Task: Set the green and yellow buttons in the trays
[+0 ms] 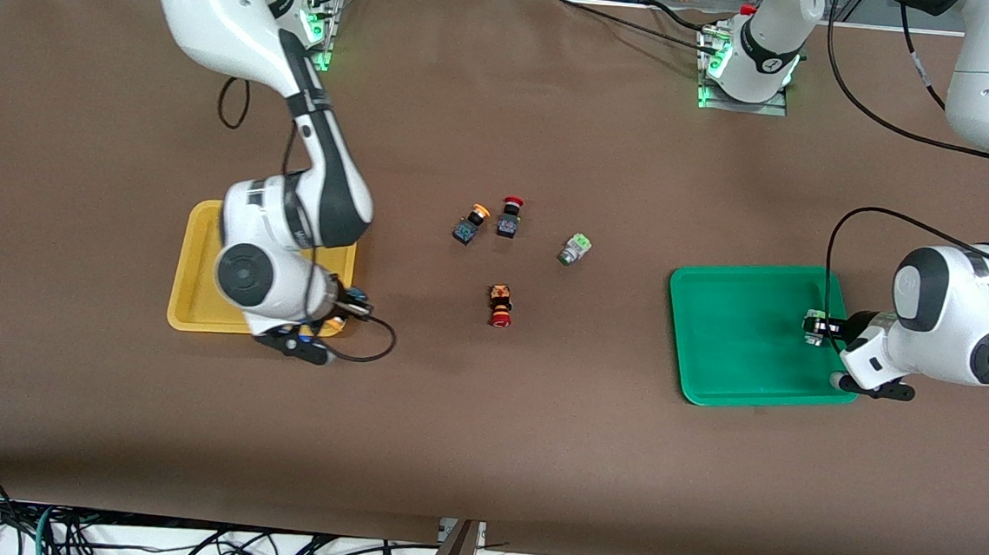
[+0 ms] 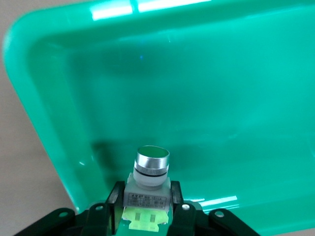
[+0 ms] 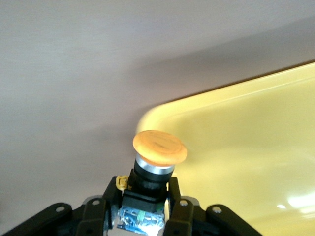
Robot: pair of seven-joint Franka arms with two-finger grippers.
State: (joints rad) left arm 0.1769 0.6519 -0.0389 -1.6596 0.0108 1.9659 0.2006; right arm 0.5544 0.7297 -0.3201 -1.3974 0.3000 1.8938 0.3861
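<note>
My left gripper (image 1: 815,328) is shut on a silver-white button with a pale green block (image 2: 152,164) and holds it over the green tray (image 1: 741,364), near the edge at the left arm's end. The tray fills the left wrist view (image 2: 206,88). My right gripper (image 1: 323,326) is shut on a dark button with an orange-yellow cap (image 3: 160,147), over the corner of the yellow tray (image 1: 193,291) nearest the front camera; the tray also shows in the right wrist view (image 3: 256,147). A second yellow-capped button (image 1: 471,223) and a second green button (image 1: 575,249) lie at mid-table.
Two dark switches with red caps lie at mid-table: one (image 1: 510,216) beside the yellow-capped button, one (image 1: 500,305) nearer the front camera. A black cable (image 1: 368,347) loops from the right wrist onto the brown table.
</note>
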